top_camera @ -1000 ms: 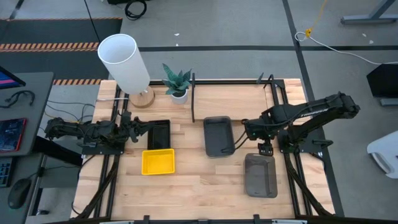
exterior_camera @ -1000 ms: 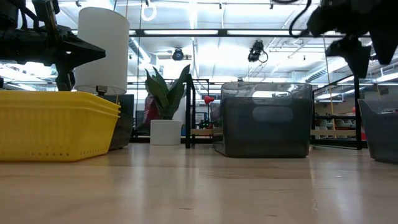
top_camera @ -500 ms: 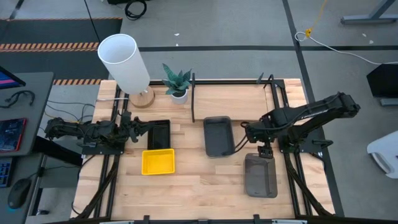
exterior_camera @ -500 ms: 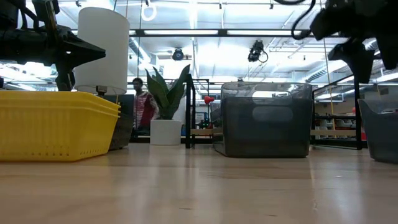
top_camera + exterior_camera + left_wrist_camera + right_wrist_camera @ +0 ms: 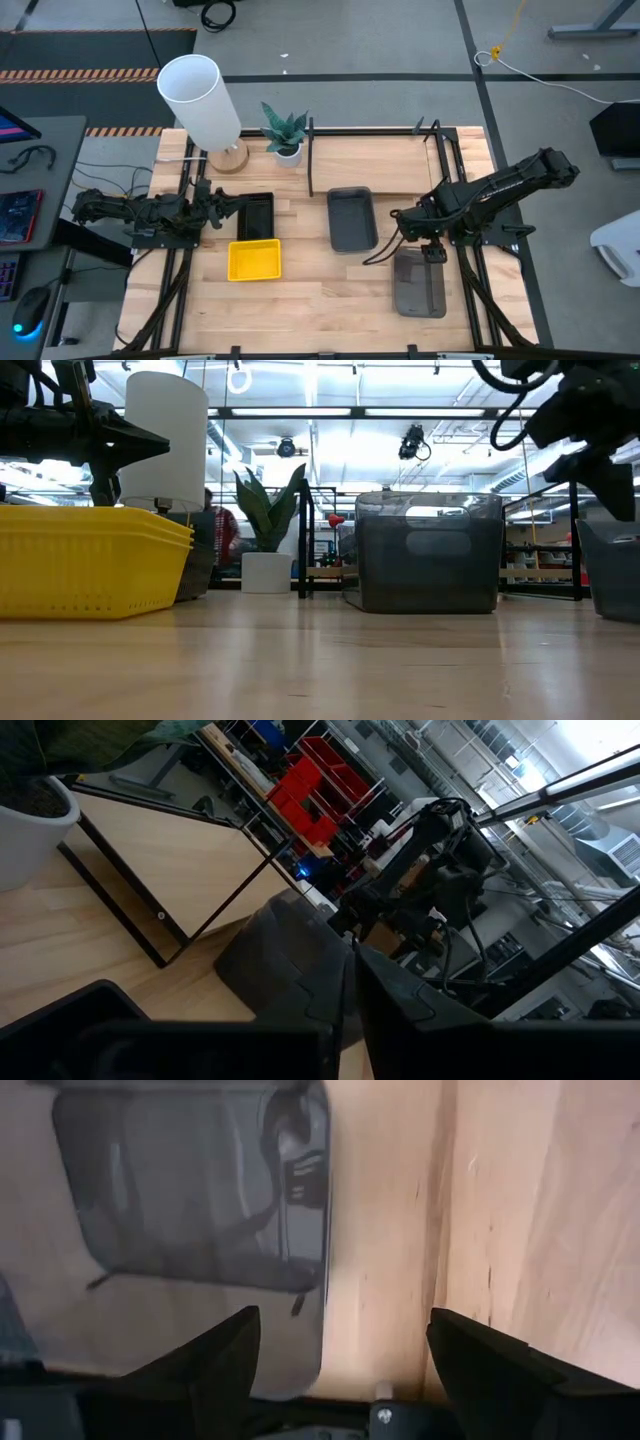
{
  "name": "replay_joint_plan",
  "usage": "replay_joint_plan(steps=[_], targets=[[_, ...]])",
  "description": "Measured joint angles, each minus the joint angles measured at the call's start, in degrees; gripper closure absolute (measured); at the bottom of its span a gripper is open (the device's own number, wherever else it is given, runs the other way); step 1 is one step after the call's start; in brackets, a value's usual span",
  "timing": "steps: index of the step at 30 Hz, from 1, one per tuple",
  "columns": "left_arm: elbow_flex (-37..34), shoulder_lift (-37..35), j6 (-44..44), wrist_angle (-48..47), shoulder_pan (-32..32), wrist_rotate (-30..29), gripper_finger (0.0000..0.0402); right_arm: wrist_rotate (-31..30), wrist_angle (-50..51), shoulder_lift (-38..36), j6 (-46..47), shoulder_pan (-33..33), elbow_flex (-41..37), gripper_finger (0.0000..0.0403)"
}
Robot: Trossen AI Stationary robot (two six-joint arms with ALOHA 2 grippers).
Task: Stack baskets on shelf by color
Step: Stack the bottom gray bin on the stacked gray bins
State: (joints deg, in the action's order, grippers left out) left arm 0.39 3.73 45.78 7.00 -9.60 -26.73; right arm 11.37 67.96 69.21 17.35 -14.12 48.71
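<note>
Robotics lab or workshop, open industrial ceiling with strip lights point(image 5: 330, 412), red storage bins point(image 5: 325, 788), metal racking point(image 5: 545, 550)

In the low view, the yellow baskets point(image 5: 90, 560) are cut off by the left edge, and a grey basket point(image 5: 610, 570) by the right edge. A blurred person point(image 5: 215, 545) stands partly hidden behind the potted plant point(image 5: 268, 520). In the left wrist view, the left gripper point(image 5: 345, 1005) runs off the bottom edge. From overhead, how many baskets sit nested in each pile cannot be told.
</note>
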Motion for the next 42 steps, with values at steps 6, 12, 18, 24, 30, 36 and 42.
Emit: replay_joint_plan(steps=[6,12,18,24,30,36,42], targets=[[0.0,0.0,0.0,0.0,0.0,0.0,0.0366,-0.2,1.9,0.0,-1.0,2.2,0.7,0.0121],[0.0,0.0,0.0,0.0,0.0,0.0,0.0362,-1.0,2.9,0.0,-4.9,2.4,0.8,0.0121],[0.0,0.0,0.0,0.0,0.0,0.0,0.0370,-1.7,5.8,0.0,-11.5,3.5,0.8,0.0122],[0.0,0.0,0.0,0.0,0.0,0.0,0.0369,-2.8,5.7,-0.2,-12.8,4.9,0.8,0.0122],[0.0,0.0,0.0,0.0,0.0,0.0,0.0363,-4.3,3.4,-7.4,-17.5,4.0,0.8,0.0122],[0.0,0.0,0.0,0.0,0.0,0.0,0.0369,-6.4,0.3,-18.5,-22.2,4.3,0.7,0.0122],[0.0,0.0,0.0,0.0,0.0,0.0,0.0369,-4.7,0.2,-25.1,-25.3,4.9,0.7,0.0122]])
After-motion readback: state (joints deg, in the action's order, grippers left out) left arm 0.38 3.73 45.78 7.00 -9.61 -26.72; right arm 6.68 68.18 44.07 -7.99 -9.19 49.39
